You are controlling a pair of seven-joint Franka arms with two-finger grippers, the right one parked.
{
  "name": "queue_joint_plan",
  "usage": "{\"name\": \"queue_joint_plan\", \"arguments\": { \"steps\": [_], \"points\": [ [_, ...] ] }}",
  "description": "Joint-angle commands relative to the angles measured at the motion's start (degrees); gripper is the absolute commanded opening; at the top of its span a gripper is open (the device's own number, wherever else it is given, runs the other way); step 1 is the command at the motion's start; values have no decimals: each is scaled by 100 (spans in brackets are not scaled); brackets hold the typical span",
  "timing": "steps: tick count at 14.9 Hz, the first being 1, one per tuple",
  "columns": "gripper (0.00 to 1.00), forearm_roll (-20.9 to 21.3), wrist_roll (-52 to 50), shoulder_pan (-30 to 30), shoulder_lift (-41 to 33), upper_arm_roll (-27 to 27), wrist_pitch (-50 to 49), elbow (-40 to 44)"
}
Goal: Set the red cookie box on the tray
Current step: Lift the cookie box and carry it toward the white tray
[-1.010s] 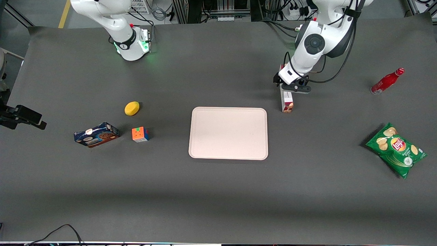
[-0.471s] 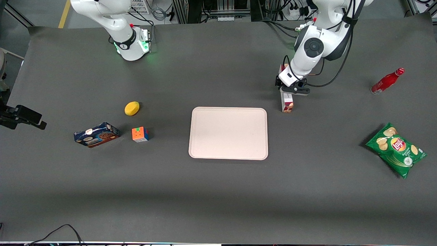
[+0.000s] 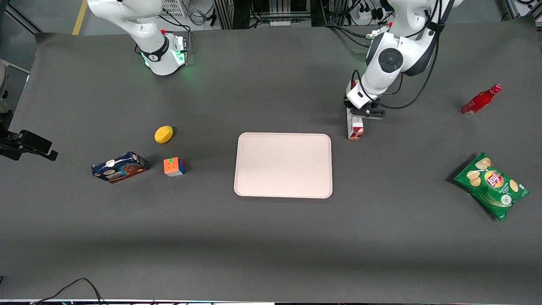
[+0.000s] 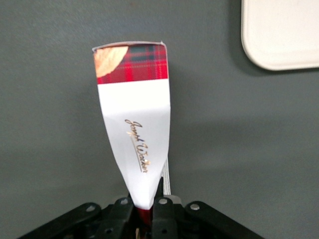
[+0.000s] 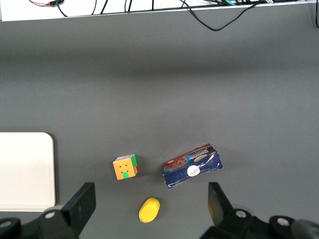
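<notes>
The red cookie box (image 3: pixel 355 128), a long thin red plaid carton with a white label, is in the left gripper (image 3: pixel 359 111), whose fingers are shut around its middle. It rests on the table just beside the tray's corner that lies toward the working arm's end and farther from the front camera. In the left wrist view the box (image 4: pixel 134 114) reaches out from the shut gripper (image 4: pixel 144 209) over the grey table. The tray (image 3: pixel 283 165) is pale cream and holds nothing; a corner of it shows in the left wrist view (image 4: pixel 281 35).
A red bottle (image 3: pixel 480 101) and a green chips bag (image 3: pixel 491 185) lie toward the working arm's end. A blue cookie box (image 3: pixel 120 167), a colour cube (image 3: pixel 174 166) and a yellow lemon (image 3: pixel 163 134) lie toward the parked arm's end.
The left arm has shifted slightly, and the red cookie box in its gripper now looks a little nearer the tray. Nothing else has moved.
</notes>
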Motion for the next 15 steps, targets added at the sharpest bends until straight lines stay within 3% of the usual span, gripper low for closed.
{"name": "queue_joint_plan", "arguments": {
  "steps": [1,4,10,11,13,15],
  "points": [
    [0,-51,377,7,-399,373,-1390,697],
    [0,11,634,7,-373,901,-2807,2041],
    [0,63,4,-37,802,622,-3470,4371],
    [0,185,-382,-45,1074,394,-3357,4574],
    [0,947,-1181,-133,1663,33,-2954,4874],
    [0,1345,-1780,-422,2129,5,-2366,4867]
  ]
}}
